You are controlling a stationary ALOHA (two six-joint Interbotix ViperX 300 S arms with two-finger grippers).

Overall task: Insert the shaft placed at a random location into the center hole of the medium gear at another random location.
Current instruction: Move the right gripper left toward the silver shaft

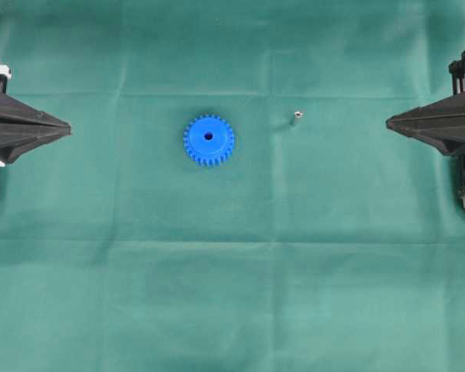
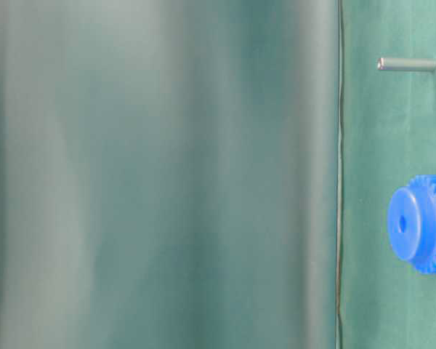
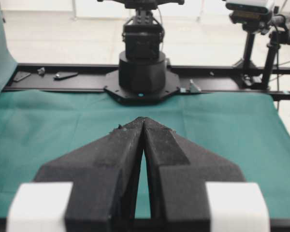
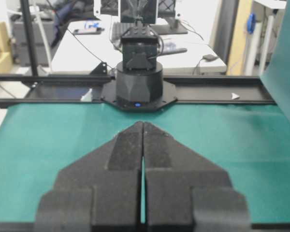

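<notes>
Overhead exterior view puts the shaft point(image 1: 296, 118) on the green cloth point(image 1: 232, 294), right of centre, well apart from the right gripper point(image 1: 389, 122) at the right edge. The medium gear point(image 1: 208, 139) lies flat near the middle, its center hole point(image 1: 208, 136) facing up, apart from the shaft and far from the left gripper point(image 1: 68, 125). Both grippers point inward with fingers pressed together, holding nothing. Open cloth surrounds both parts. Beyond the black rail point(image 3: 87, 79), the wrist views show desks and stands.
</notes>
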